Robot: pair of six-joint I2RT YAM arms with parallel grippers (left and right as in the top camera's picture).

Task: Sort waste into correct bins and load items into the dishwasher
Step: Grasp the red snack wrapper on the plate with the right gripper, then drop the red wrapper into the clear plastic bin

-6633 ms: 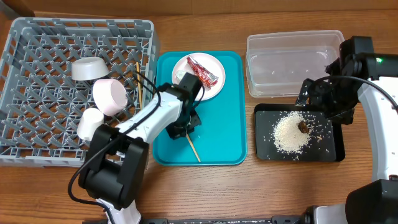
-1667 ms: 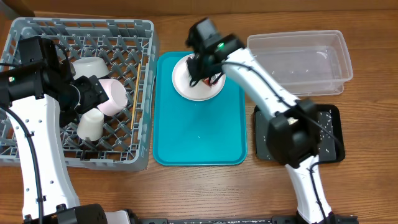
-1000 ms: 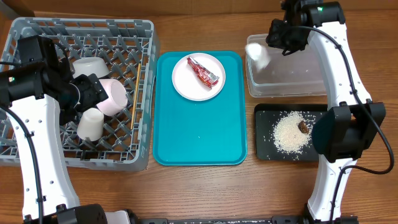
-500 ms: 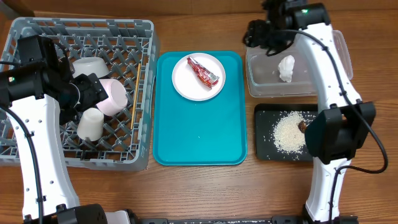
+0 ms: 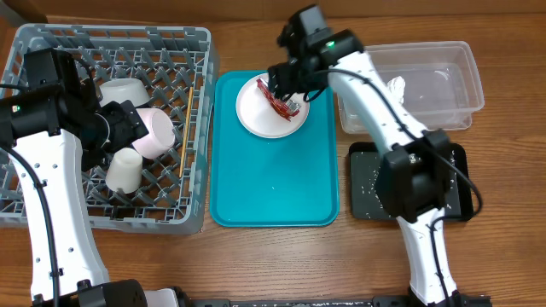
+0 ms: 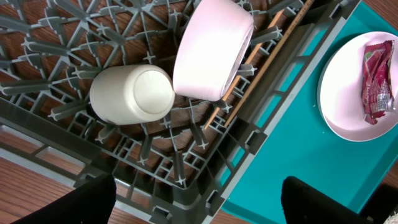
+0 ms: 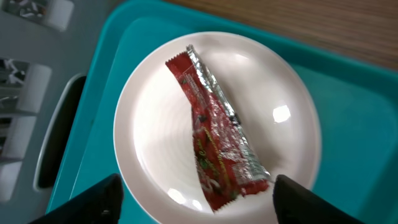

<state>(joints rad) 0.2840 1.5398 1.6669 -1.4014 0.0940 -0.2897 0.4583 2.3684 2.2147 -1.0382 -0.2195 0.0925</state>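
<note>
Black tray (image 5: 361, 179) mostly hidden under right arm (image 5: 375, 94) — right gripper (image 7: 196, 190) above wrapper (image 7: 214, 146), fingers wide; left gripper (image 6: 199, 196) over rack (image 5: 111, 31), wide too.

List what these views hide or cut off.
Overhead: the right arm covers most of the black tray; its middle is unseen.
Overhead: the same arm crosses the paper wad in the clear tub, hiding part.
Overhead: the right gripper overlaps the red wrapper.
Left wrist: the pink bowl hides part of the chopsticks.
</note>
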